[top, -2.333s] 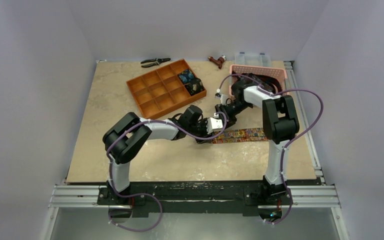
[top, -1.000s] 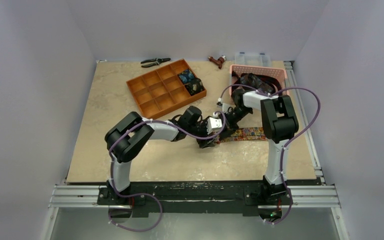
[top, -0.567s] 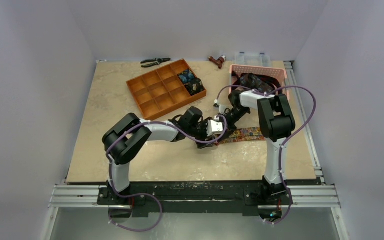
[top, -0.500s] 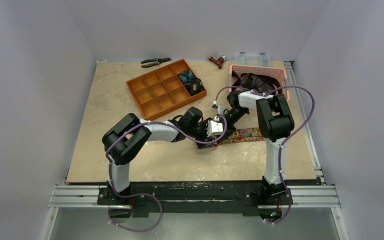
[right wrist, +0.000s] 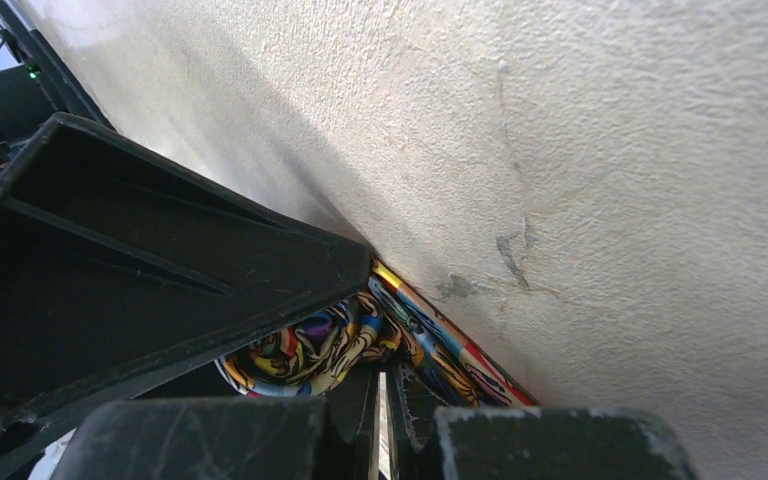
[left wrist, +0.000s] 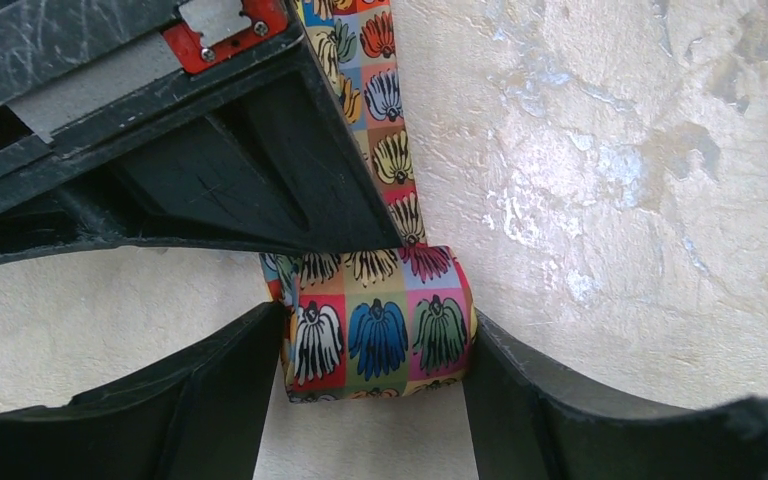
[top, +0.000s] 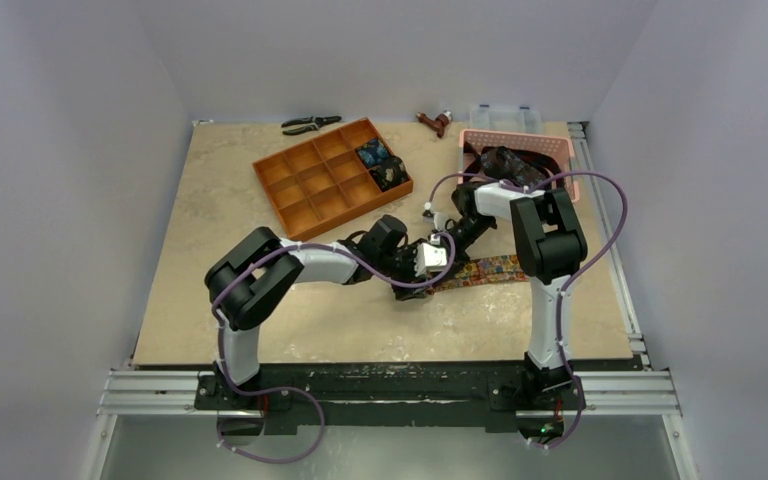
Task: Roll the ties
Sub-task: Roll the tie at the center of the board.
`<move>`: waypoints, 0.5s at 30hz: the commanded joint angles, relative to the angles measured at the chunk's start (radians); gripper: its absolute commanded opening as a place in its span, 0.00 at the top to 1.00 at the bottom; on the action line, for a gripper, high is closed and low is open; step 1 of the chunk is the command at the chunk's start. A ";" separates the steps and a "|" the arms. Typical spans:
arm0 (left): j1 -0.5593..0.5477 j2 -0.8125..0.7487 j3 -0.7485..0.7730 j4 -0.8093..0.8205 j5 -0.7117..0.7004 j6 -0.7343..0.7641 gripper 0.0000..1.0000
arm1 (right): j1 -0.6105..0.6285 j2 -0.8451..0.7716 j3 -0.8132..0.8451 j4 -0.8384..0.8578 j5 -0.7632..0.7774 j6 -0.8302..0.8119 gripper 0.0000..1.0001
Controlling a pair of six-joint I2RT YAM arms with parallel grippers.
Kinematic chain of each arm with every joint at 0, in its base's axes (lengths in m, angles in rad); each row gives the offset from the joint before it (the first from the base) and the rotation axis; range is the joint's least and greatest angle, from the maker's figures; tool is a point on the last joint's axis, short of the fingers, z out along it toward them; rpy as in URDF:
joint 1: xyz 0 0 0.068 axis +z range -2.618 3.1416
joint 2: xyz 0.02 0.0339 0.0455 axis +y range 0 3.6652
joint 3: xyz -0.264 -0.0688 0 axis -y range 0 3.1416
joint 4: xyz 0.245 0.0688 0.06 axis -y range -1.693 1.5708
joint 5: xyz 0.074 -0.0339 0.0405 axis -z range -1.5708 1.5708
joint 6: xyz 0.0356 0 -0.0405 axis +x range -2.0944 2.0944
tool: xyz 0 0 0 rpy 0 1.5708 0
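The orange-yellow-red print tie [top: 490, 268] lies as a strip on the table, its left end wound into a small coil [left wrist: 378, 335]. My left gripper [left wrist: 372, 350] is part open around this coil, its fingers [left wrist: 230, 375] pressing on the two ends of the roll. My right gripper [right wrist: 380, 390] is shut, with only a thin slit between its fingertips, and rests on the tie right at the coil [right wrist: 305, 350]. In the top view the two grippers meet at the table's middle, left [top: 422, 262] and right [top: 444, 244]. The right gripper's black body [left wrist: 210, 150] hides the strip's start.
An orange tray [top: 305, 185] stands behind, with two dark rolled ties [top: 382, 165] in its right compartments. A pink basket [top: 560, 147] at the back right holds dark ties [top: 505, 160]. Pliers [top: 310, 124], a red-brown tool [top: 434, 122] and a clear box [top: 505, 112] lie along the back edge.
My right gripper has moved towards the table's front edge and down to the coil beside the left gripper. The free strip of the tie has become shorter as the coil grew.
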 commanded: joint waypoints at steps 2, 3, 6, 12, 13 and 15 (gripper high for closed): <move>-0.009 -0.005 0.022 0.031 0.070 -0.058 0.36 | 0.021 0.052 -0.029 0.137 0.139 -0.007 1.00; -0.011 0.000 0.024 0.040 0.070 -0.062 0.35 | 0.021 0.053 -0.030 0.139 0.139 -0.004 1.00; -0.017 0.021 0.050 0.042 0.035 -0.073 0.41 | 0.021 0.054 -0.026 0.138 0.140 0.001 1.00; -0.005 0.050 0.081 -0.021 -0.018 -0.130 0.68 | 0.021 0.032 -0.029 0.130 0.106 -0.003 1.00; 0.000 0.048 0.076 -0.031 -0.020 -0.137 0.73 | 0.019 0.024 -0.032 0.127 0.092 -0.005 1.00; 0.005 0.036 0.049 -0.042 -0.023 -0.131 0.81 | 0.013 -0.001 -0.033 0.111 0.061 -0.013 1.00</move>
